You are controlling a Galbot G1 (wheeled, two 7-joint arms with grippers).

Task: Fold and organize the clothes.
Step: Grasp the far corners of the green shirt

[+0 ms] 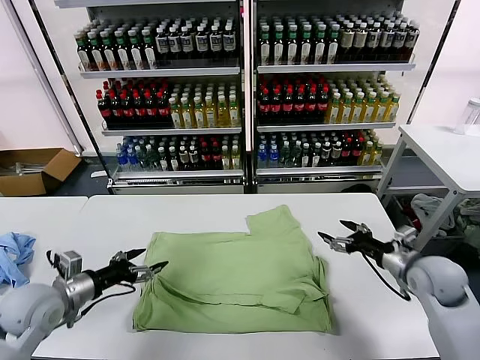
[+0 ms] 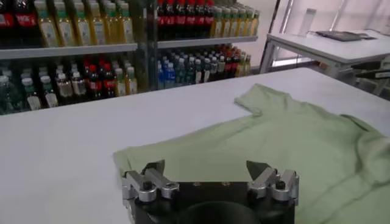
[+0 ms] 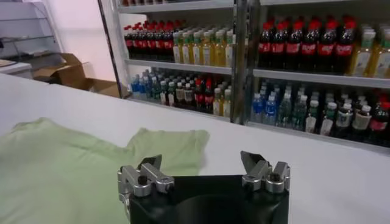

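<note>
green polo shirt [image 1: 236,277] partly folded on table [image 1: 187,214], both grippers' jaws open

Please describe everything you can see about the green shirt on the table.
The green shirt is light green, of soft-looking fabric, and lies flat on the white table, plain side up. One short sleeve sticks out at its far edge; a folded flap crosses its near part, with creases nearby. The open left gripper is at its left edge; the open right gripper hovers just off its right side.
</note>
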